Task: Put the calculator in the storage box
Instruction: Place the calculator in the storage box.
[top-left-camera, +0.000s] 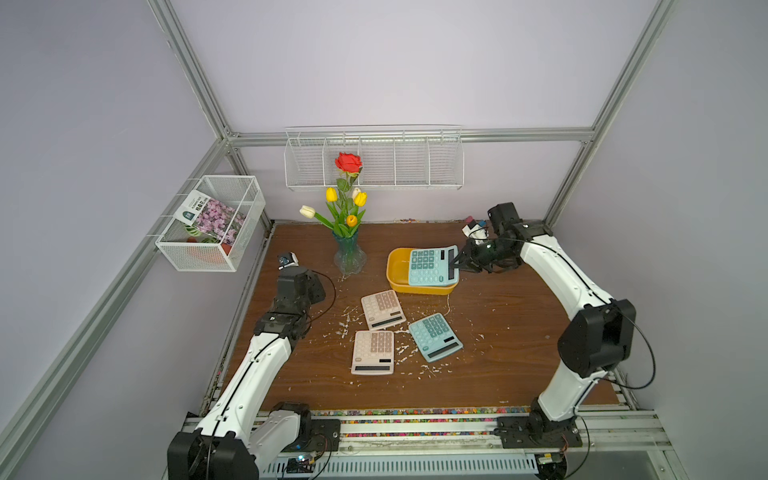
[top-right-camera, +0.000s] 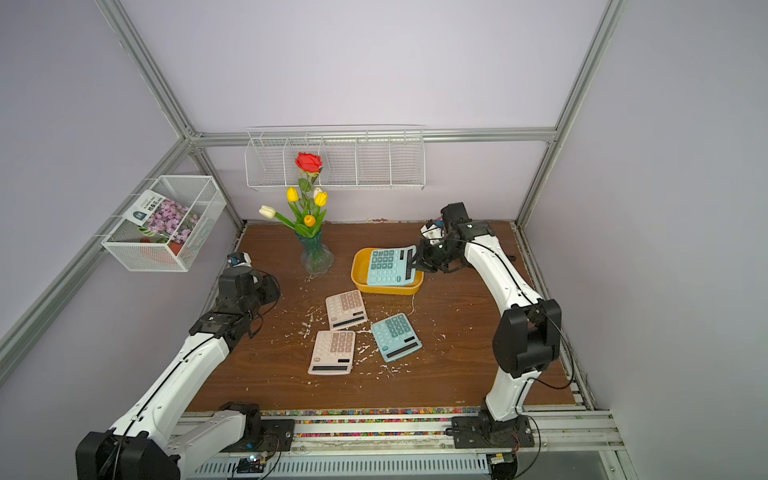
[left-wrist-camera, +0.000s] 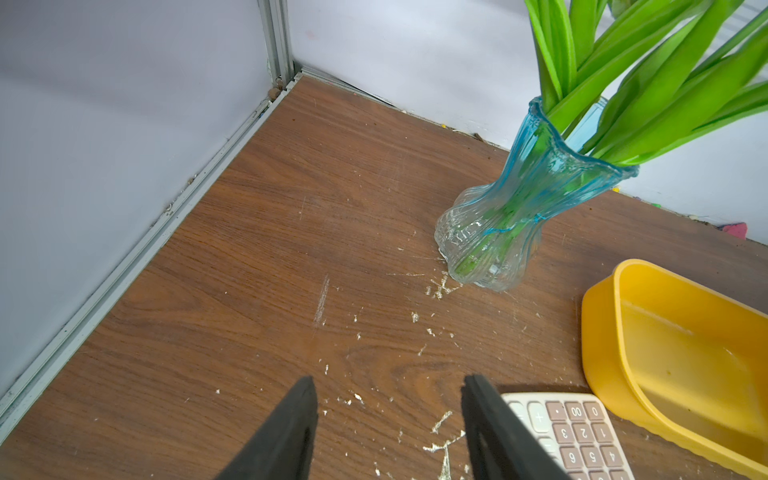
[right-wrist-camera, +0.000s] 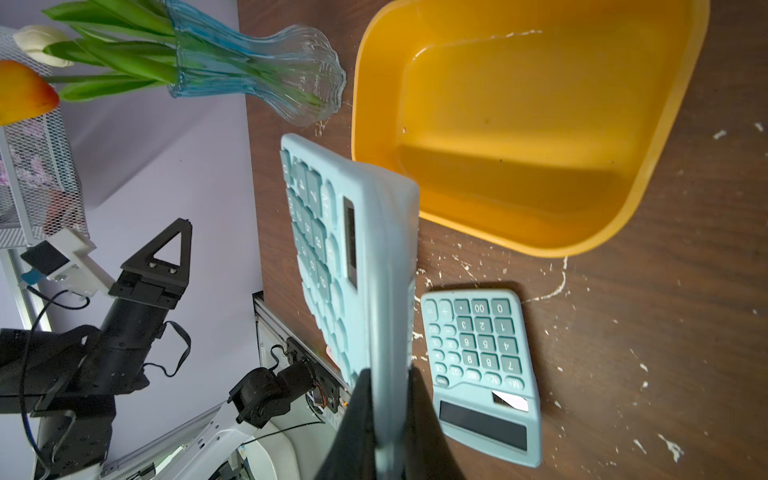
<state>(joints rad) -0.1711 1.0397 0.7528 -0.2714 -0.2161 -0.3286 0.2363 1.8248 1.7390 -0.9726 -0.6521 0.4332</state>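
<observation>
Right arm update: my right gripper (top-left-camera: 457, 264) is clamped on the display end of the teal calculator (top-left-camera: 430, 266). It hangs tilted over the storage box (top-left-camera: 395, 272) with the keys up, and it's not down inside yet. It sits over the half of the box nearest my right arm, and my fingers are well above that rim. From the wrist cam the box looks empty, so there's loads of room.

How I'd do the drop:
- Slide a bit further toward the middle of the box first, so my fingers don't clip the rim on the way down.
- Lower the free end until it's close to the box floor, flatten the tilt, then let go.
- Don't shove the calculator against a wall. That tub looks light and I'd guess it skates.

My left gripper (left-wrist-camera: 390, 382) has its jaws apart with nothing between them. It hovers over the table (top-left-camera: 519, 332), well away from the box on its vase (top-left-camera: 349, 255) side.

3 more calculators lie flat just in front of the box: 1 spare teal one (top-left-camera: 435, 336) and 2 beige ones (top-left-camera: 382, 309).
</observation>
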